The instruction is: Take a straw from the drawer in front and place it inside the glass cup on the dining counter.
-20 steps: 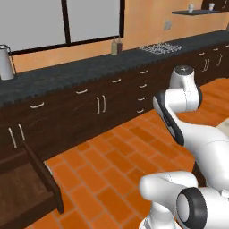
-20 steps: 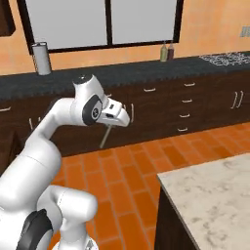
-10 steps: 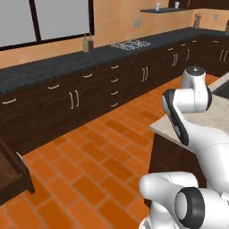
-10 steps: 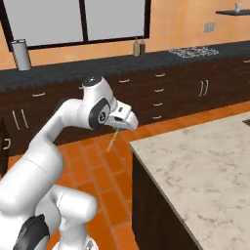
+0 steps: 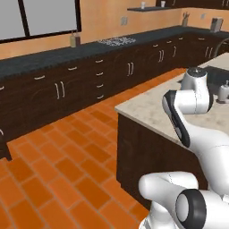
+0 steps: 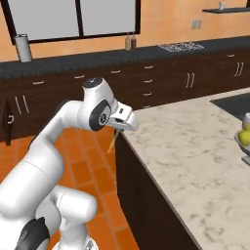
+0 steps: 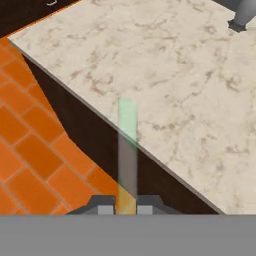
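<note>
Straw (image 7: 127, 150) sits pinched between the closed fingers (image 7: 106, 204), sticking out past the near corner edge of the dining counter (image 7: 190, 90); in the right base view it hangs as a pale stick below the gripper (image 6: 118, 132). Pickup looks done. Left to do, by my judgement: carry it farther across the marble surface to the glass cup, then drop it in.
</note>
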Robot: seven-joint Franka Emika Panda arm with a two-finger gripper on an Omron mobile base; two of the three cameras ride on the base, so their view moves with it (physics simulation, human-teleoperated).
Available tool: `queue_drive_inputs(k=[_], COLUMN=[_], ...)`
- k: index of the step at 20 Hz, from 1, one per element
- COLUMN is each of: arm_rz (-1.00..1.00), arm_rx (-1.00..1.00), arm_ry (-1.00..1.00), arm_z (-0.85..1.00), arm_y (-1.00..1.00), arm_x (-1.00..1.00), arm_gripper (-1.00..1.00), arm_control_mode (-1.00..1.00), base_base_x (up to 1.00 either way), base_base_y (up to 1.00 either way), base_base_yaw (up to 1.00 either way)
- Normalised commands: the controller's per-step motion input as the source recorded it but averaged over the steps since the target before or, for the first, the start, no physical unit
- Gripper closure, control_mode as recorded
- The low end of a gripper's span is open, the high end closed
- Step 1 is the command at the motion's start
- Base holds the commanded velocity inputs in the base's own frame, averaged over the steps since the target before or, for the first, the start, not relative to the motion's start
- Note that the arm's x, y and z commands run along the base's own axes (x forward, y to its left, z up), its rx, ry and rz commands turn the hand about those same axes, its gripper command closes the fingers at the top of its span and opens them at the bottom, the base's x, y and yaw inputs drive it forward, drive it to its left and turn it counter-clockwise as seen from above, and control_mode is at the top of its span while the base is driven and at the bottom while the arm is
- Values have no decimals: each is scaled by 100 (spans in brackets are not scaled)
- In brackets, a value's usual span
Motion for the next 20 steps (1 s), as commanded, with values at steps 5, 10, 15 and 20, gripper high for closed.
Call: queue_drive_inputs(k=[5,10,15,20], arm_rz=[0,0,0,0], arm_rx=[0,0,0,0], arm_ry=[0,0,0,0], arm_z=[0,0,0,0], arm_y=[0,0,0,0], arm_x=[0,0,0,0], arm_gripper=[100,100,100,100], arm_control_mode=[100,100,100,100], base_base_x=[-100,-100,-100,-99], base_base_y=[-91,-96,-96,-96], base_base_yaw=[1,0,0,0])
